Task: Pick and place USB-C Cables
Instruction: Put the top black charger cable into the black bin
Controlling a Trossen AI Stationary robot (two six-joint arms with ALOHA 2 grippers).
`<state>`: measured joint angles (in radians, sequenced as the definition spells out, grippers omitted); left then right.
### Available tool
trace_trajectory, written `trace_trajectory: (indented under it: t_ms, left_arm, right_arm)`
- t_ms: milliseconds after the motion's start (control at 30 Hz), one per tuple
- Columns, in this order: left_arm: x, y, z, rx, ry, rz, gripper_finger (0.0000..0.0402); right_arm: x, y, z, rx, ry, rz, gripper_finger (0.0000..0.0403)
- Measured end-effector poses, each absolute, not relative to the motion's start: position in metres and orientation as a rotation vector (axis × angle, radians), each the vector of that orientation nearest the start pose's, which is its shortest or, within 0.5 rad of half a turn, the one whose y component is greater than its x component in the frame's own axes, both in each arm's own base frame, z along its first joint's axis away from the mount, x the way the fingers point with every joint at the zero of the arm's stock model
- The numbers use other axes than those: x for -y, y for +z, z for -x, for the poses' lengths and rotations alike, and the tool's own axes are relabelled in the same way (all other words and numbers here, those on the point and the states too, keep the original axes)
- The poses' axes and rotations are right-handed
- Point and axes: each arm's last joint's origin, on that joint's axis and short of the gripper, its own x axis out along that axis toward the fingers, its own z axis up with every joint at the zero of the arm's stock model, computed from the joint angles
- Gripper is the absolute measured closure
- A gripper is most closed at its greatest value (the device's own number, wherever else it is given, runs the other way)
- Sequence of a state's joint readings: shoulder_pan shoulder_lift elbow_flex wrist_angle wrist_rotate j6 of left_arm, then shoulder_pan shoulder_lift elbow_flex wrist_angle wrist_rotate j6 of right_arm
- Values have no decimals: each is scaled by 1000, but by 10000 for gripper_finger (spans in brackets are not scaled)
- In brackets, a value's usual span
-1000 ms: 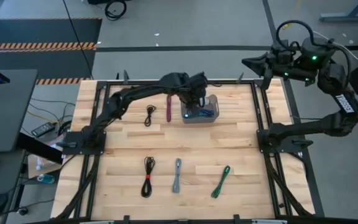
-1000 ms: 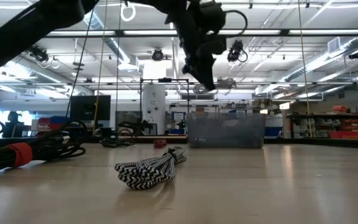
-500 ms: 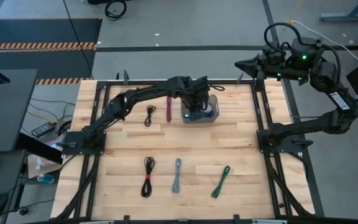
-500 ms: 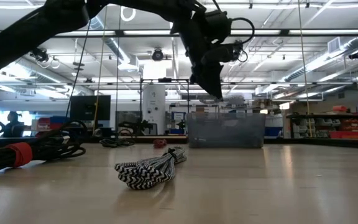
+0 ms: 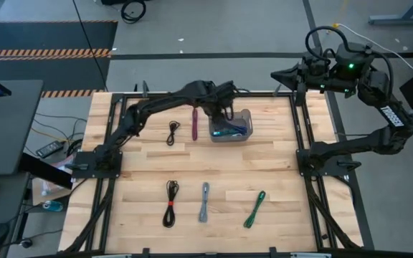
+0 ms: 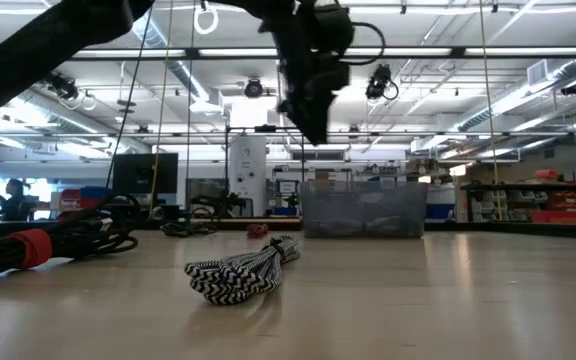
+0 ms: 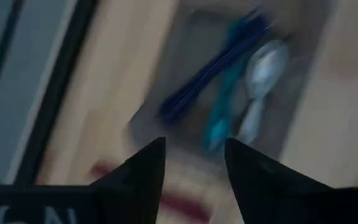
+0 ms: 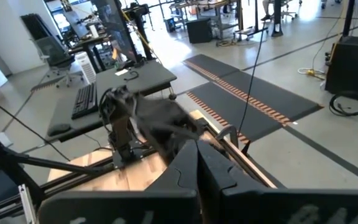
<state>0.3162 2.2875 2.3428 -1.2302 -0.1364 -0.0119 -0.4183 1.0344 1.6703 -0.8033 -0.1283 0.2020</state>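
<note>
A translucent grey bin (image 5: 231, 129) stands at the far middle of the table. It holds teal, dark blue and white USB-C cables (image 7: 229, 99). My left gripper (image 5: 221, 109) hangs open above the bin's left end, nothing between its fingers (image 7: 194, 155). A maroon cable (image 5: 195, 123) and a black one (image 5: 173, 132) lie left of the bin. Near the front edge lie a black cable with a red tie (image 5: 171, 203), a grey one (image 5: 204, 201) and a green one (image 5: 255, 209). My right gripper (image 8: 197, 165) is shut, raised beyond the table's far right corner.
Black frame rails (image 5: 300, 129) run along the table's sides and far edge. Bare wood lies between the bin and the near row of cables. In the low view the grey patterned cable (image 6: 243, 270) lies in front of the bin (image 6: 363, 208).
My left gripper dipped toward the bin's middle. It then drew back up and toward the table's left, and now hangs over the bin's left end. A teal cable now shows in the bin.
</note>
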Motion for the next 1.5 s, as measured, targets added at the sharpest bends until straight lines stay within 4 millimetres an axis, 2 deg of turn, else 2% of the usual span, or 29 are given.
trace_trajectory:
  t_ms: [133,267,367,667,767,933,1033,1167,1333,1500]
  left_arm:
    - [-160,302,-416,-1316,594,124,235]
    - [-170,312,-390,-1375,780,302,235]
    - [-175,310,-388,-1328,869,391,235]
    - [-171,306,-389,-1323,923,439,235]
    - [-169,313,-386,-1318,899,415,235]
    - [-174,347,-362,-1275,811,370,235]
    - [-178,365,-346,-1269,639,345,235]
    - [-177,379,-335,-1265,471,241,235]
    - [-199,376,-322,-1278,483,246,246]
    - [-216,335,-304,-1437,419,352,271]
  right_arm:
    - [54,508,-131,-138,-298,-232,403]
    - [54,507,-131,-149,-297,-208,403]
    - [54,506,-131,-160,-292,-186,403]
    - [51,506,-131,-173,-206,-140,403]
    - [51,506,-131,-173,-188,-132,403]
    - [49,507,-127,-166,-184,-114,403]
    - [48,508,-124,-157,-184,-111,403]
    - [46,510,-120,-146,-185,-111,403]
    - [45,510,-118,-137,-197,-135,403]
    - [46,510,-118,-135,-199,-164,403]
